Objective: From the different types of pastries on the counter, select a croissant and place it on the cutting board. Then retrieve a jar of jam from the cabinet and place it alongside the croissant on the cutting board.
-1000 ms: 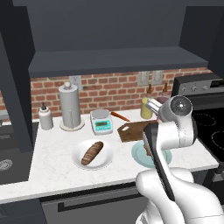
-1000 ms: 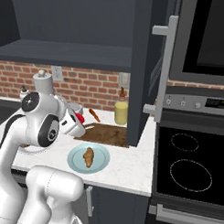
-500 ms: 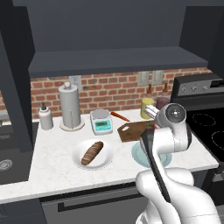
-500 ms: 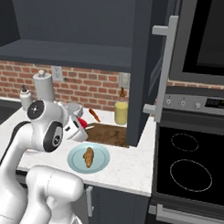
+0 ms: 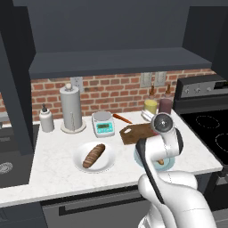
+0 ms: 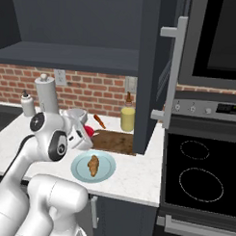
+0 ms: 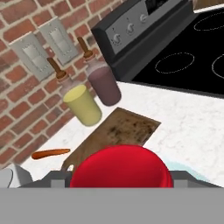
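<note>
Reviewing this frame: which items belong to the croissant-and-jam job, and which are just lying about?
Job:
croissant, on the blue plate
cutting board
jar of jam, between the jaws
counter

Lying about:
dark loaf
yellow canister
maroon canister
scale
paper towel roll

Both base views look forward and down from behind the arm, one from its left, one from its right; they share the counter [image 5: 58,171], the cutting board [image 6: 114,141] and the brick wall. The hand view sits close above the board, apparently tilted, facing the yellow canister [image 7: 82,105] and stove [image 7: 183,52]
</note>
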